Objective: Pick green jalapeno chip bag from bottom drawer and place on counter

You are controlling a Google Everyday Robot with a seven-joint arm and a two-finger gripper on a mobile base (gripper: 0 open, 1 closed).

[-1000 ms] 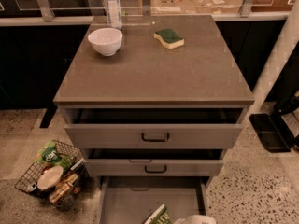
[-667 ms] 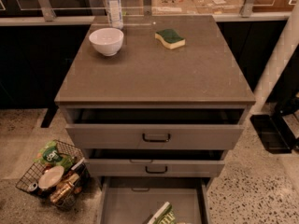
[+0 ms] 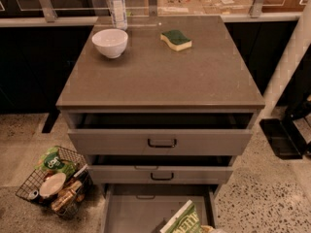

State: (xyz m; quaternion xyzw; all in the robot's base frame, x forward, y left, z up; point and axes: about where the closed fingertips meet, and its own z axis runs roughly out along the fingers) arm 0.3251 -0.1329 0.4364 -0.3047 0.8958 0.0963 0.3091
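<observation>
Only a pale sliver of the gripper point(image 3: 210, 229) shows at the bottom edge, just right of the crinkly shiny green jalapeno chip bag point(image 3: 183, 220). It is closed on the bag; the arm's pose cannot be told. The bag is held tilted above the open grey bottom drawer point(image 3: 131, 212), below the matte grey-brown counter point(image 3: 160, 76), which carries a white bowl point(image 3: 110, 42) and a green-and-yellow sponge point(image 3: 176, 39).

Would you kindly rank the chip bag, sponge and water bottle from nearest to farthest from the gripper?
The gripper shows at the bottom edge, over the bottom drawer.
1. green jalapeno chip bag, just left of it.
2. sponge, far side of the counter.
3. water bottle, back-left edge.
</observation>
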